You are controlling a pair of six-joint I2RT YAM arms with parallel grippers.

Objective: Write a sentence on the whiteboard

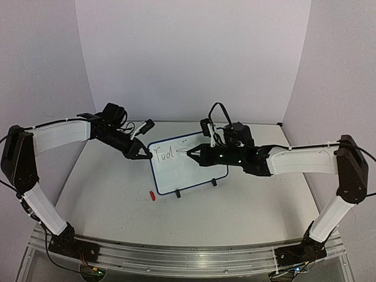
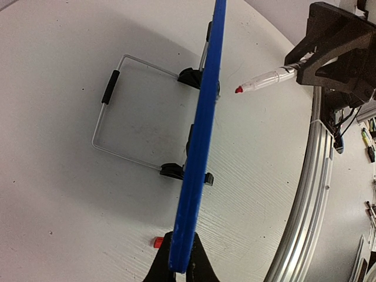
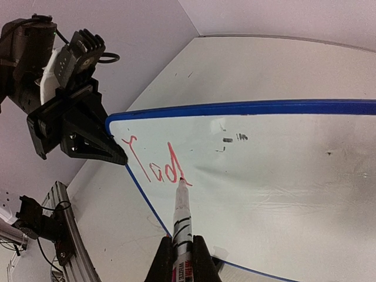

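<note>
The whiteboard (image 1: 194, 173) stands tilted on its two black feet at the table's middle. It carries the sentence (image 1: 164, 154) in red, reading only "Tod" (image 3: 154, 163). My left gripper (image 1: 143, 155) is shut on the board's left blue edge (image 2: 202, 135), which shows edge-on between its fingers (image 2: 200, 258). My right gripper (image 1: 198, 154) is shut on a white marker (image 3: 181, 214). The marker's red tip is just off the board at the end of the "d". From the left wrist, the marker (image 2: 264, 80) points at the board's face.
A red marker cap (image 1: 151, 195) lies on the table to the left of the board's left foot, and shows beside my left fingers (image 2: 157, 241). A wire stand (image 2: 117, 106) props the board from behind. Faint grey smudges (image 3: 232, 140) mark the board's upper part.
</note>
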